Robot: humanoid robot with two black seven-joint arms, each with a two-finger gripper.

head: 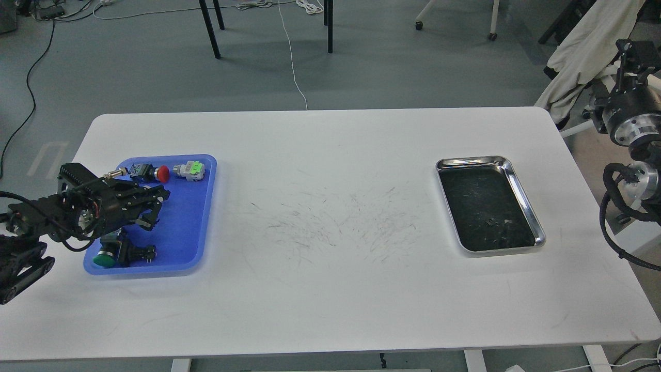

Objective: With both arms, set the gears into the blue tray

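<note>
Head view: your left pincer (151, 209), fingers apart, hovers over the flat blue plastic tray (196, 227) for release; right pincer (632, 51)'s state you cannot tell

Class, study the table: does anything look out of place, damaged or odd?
The white table carries a patch of dark scratch marks at its middle, between the blue tray and the steel tray. The steel tray is empty, not the blue one.
</note>
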